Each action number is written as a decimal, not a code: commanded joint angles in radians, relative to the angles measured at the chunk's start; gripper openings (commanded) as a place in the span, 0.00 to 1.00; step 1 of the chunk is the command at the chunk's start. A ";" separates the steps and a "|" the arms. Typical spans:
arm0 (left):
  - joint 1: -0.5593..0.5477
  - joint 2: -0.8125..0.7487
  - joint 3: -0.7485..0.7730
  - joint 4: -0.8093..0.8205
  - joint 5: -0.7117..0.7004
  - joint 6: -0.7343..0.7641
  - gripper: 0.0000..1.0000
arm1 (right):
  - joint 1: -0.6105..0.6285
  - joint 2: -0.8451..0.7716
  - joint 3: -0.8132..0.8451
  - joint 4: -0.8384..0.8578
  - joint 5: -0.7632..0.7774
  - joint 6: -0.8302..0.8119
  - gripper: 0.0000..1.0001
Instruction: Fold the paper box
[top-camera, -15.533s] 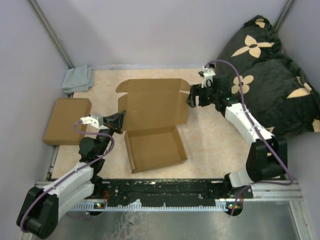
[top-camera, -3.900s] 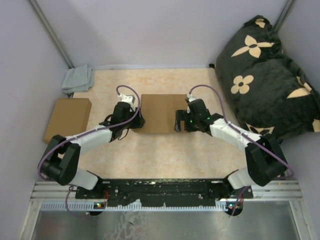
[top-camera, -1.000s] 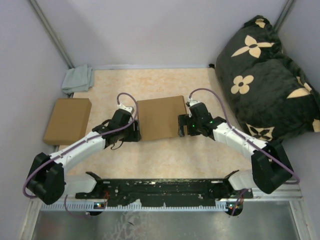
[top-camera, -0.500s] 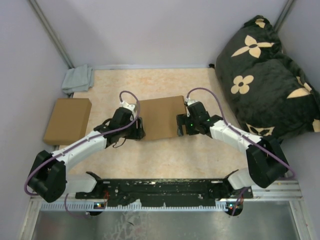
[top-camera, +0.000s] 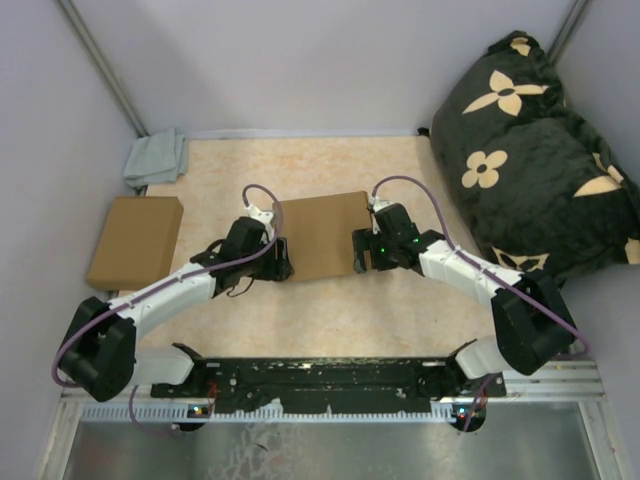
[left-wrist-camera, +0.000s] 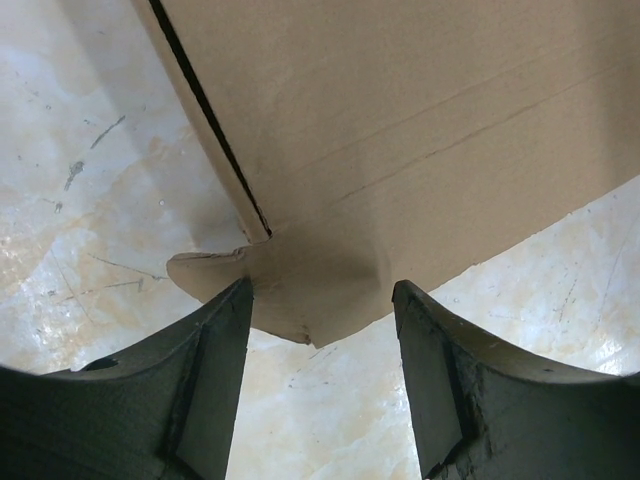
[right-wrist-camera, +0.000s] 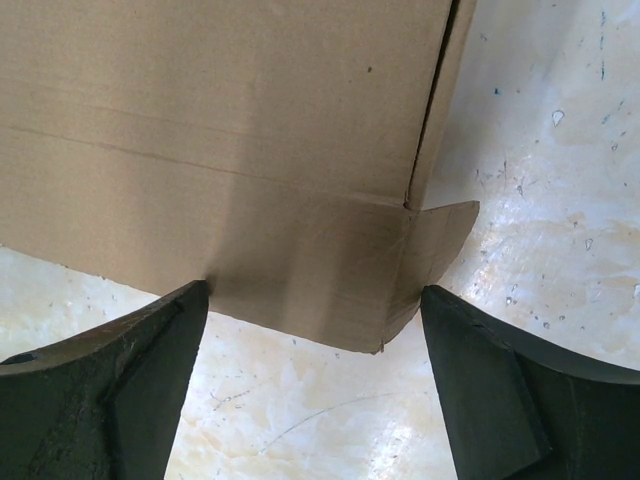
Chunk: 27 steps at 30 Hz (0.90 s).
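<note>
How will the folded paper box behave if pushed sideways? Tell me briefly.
Probably light: the paper box is thin cardboard, so it should slide easily on the smooth table. Likely springy: a corner tab sticks out untucked, so the lid may pop open.

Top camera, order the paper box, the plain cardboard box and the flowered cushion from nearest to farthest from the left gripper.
1. paper box, right beside the left gripper, centre.
2. plain cardboard box, at the left edge.
3. flowered cushion, far right.
</note>
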 joint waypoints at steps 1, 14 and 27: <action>-0.006 -0.011 -0.026 0.025 0.015 0.005 0.65 | 0.009 0.000 0.058 0.037 -0.022 -0.010 0.88; -0.010 -0.045 -0.023 0.033 0.117 -0.016 0.62 | 0.010 -0.065 0.059 0.004 -0.107 -0.009 0.86; -0.010 -0.079 -0.007 -0.016 0.115 -0.029 0.62 | 0.010 -0.098 0.068 -0.041 -0.111 -0.008 0.85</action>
